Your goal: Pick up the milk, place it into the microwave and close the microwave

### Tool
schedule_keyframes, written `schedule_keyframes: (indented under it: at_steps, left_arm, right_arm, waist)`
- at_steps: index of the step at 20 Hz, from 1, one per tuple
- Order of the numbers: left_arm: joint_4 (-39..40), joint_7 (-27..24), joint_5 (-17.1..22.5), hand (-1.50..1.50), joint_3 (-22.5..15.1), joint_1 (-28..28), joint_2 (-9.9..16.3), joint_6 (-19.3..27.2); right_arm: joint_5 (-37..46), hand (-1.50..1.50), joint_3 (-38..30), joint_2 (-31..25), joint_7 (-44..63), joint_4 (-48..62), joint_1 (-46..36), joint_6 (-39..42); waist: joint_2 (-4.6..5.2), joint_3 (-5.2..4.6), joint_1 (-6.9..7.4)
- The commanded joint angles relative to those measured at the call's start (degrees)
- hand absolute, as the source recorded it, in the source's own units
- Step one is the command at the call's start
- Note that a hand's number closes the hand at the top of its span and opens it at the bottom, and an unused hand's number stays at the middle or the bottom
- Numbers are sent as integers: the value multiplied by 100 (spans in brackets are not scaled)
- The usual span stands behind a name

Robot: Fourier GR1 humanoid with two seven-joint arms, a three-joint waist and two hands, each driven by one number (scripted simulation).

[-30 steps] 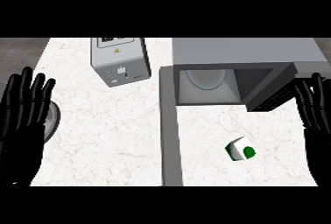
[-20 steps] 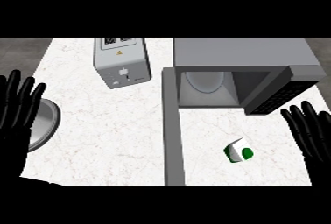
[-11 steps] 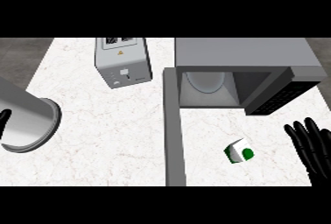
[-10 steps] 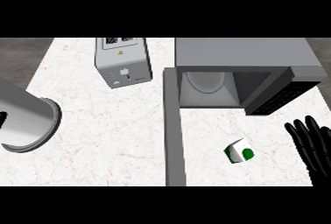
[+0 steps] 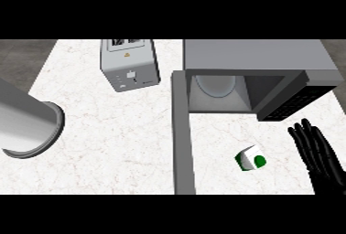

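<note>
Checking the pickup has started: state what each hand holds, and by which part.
Nothing is held. The right hand is open, fingers straight, beside the milk carton without touching it. The left hand is out of view.

Right hand [image 5: 317,155] open, fingers straight

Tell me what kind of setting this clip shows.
Most likely a kitchen counter: a white marble-look countertop carries an open microwave, a toaster and a small milk carton, with the right hand beside it.
</note>
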Motion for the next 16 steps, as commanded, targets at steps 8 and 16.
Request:
schedule_keyframes:
  at_steps: [8,16]
  left_arm:
    - [-503,44,1120,-150,776,595,43,-499]
    - [-624,-3,1145,-150,795,1024,-352,-845]
  right_arm:
    - [716,-150,-484,220,-1444,2474,-397,-496]
    - [1013,-150,-873,-143,-2611,4516,-975,-475]
  waist:
    - [1,5,45]
    - [8,6,41]
